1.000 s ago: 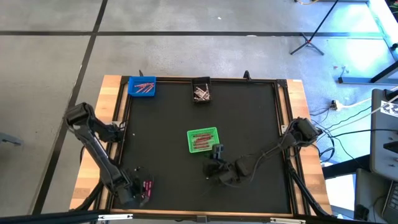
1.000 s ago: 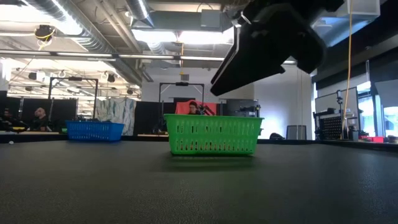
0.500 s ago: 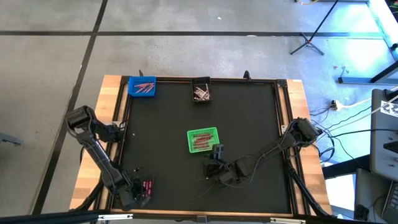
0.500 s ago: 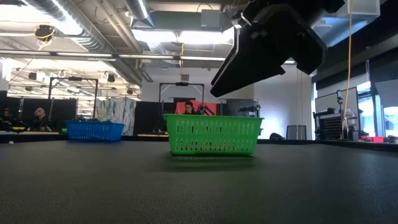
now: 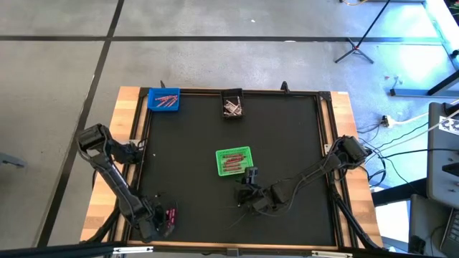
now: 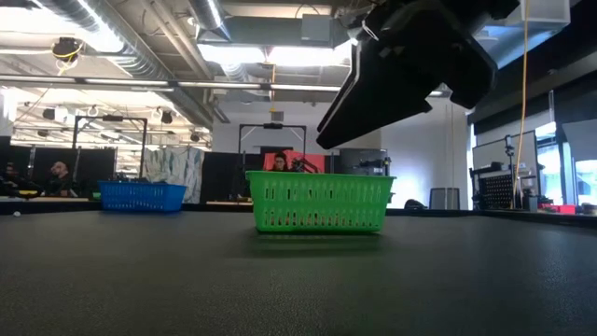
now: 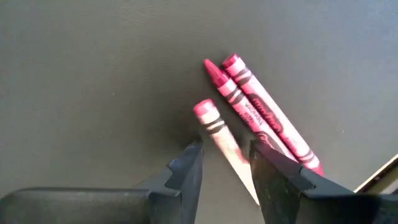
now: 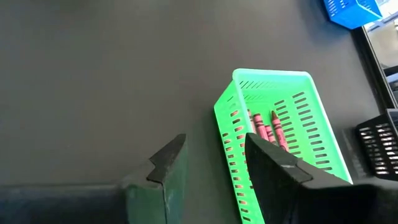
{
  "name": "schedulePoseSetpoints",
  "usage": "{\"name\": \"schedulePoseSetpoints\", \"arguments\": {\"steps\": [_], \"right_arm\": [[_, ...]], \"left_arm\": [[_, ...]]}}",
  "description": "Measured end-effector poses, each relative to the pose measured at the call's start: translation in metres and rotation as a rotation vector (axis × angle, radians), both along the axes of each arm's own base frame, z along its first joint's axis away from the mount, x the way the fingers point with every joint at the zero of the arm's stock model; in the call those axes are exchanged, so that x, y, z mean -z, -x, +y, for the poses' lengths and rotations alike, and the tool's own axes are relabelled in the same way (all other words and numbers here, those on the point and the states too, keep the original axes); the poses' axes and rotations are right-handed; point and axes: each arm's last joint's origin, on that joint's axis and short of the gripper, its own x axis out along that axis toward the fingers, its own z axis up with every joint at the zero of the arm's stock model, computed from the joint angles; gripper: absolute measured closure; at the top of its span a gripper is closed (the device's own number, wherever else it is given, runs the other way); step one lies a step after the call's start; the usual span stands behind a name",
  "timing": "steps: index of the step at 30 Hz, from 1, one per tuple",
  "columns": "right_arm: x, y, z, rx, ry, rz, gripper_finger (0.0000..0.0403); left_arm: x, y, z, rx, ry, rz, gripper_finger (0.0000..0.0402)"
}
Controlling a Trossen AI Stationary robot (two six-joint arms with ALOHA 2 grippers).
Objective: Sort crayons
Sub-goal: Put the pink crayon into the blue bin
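Little has been shifted in the last second: one pink crayon (image 7: 214, 124) is straddled, not visibly clamped, by the narrowly parted left gripper (image 7: 225, 165), with two magenta crayons (image 7: 261, 115) just beyond its tips, so the pick is judged unfinished, while the right gripper (image 8: 211, 162) is kept parted beside the green bin (image 8: 323, 155).

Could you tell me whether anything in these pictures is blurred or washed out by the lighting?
Left wrist view: the pale pink crayon between the left gripper fingers smears toward its lower end, while the two crayons beside it stay crisp. Low view: the ceiling lights blow out white. High view: bright glare at the floor's top right corner.
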Motion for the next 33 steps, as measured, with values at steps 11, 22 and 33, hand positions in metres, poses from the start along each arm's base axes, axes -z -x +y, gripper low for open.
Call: {"name": "schedulePoseSetpoints", "arguments": {"steps": [11,22,33], "right_arm": [[0.000,0.000,0.000,0.007,-0.007,-0.004,0.0244],[0.000,0.000,0.000,0.007,-0.008,-0.005,0.0244],[0.000,0.000,0.000,0.007,-0.006,-0.003,0.0244]], "left_arm": [[0.001,0.005,0.001,0.076,-0.016,0.065,0.0300],[0.001,0.007,0.003,0.129,-0.035,0.078,0.0395],[-0.028,0.012,0.021,0.150,-0.143,-0.060,0.0387]]}}
